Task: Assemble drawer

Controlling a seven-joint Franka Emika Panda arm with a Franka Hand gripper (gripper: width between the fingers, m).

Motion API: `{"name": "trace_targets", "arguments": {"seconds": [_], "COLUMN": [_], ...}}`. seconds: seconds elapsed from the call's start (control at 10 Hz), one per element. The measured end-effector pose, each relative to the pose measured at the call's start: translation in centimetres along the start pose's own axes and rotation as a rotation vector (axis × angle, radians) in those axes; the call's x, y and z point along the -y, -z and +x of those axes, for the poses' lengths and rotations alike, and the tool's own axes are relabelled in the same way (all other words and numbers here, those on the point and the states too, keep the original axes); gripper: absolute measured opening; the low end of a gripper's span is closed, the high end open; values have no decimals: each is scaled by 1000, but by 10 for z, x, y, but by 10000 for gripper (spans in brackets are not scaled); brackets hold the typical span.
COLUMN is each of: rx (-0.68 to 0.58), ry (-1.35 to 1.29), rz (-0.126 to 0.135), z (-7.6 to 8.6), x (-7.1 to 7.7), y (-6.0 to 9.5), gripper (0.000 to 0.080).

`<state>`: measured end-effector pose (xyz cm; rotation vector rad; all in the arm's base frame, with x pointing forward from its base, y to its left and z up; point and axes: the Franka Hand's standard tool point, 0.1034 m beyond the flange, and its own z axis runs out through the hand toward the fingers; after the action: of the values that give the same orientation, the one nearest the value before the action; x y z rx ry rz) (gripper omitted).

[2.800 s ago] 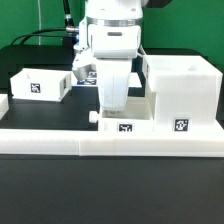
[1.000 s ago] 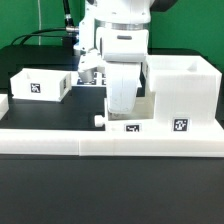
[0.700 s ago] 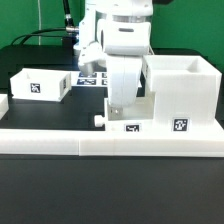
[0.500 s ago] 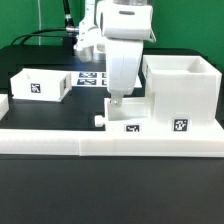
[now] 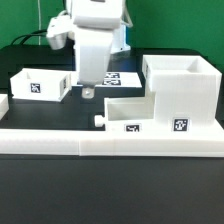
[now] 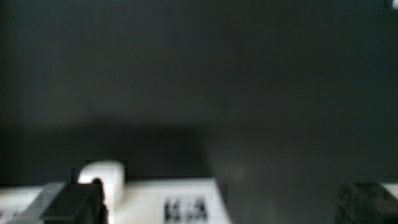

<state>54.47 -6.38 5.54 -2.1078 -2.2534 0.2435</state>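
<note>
The drawer's large white housing (image 5: pixel 181 92) stands at the exterior view's right. One small open-top tray (image 5: pixel 128 114) sits against its left side, with its knob (image 5: pixel 97 121) pointing left. The other tray (image 5: pixel 40 85) stands apart at the left. My gripper (image 5: pixel 88 91) hangs over the dark table between the two trays, close to the left tray's right end. It is open and holds nothing. In the blurred wrist view the gripper (image 6: pixel 224 198) shows its fingers (image 6: pixel 80 198) wide apart over dark table and a white tagged surface (image 6: pixel 178 205).
A long low white border wall (image 5: pixel 110 142) runs along the front. The marker board (image 5: pixel 122 78) lies on the table behind the trays. Black cables sit at the back left.
My gripper has lifted off the tray beside the housing and swung to the exterior view's left, toward the other tray. The tray stays beside the housing.
</note>
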Motion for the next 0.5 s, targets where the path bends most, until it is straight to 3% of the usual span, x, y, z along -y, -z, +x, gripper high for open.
{"name": "trace_targets", "arguments": {"seconds": [0.5], "rx": [-70], "ry": [39], "rz": [16], "z": [-22], "x": [3], "y": [-11], "gripper": [649]}}
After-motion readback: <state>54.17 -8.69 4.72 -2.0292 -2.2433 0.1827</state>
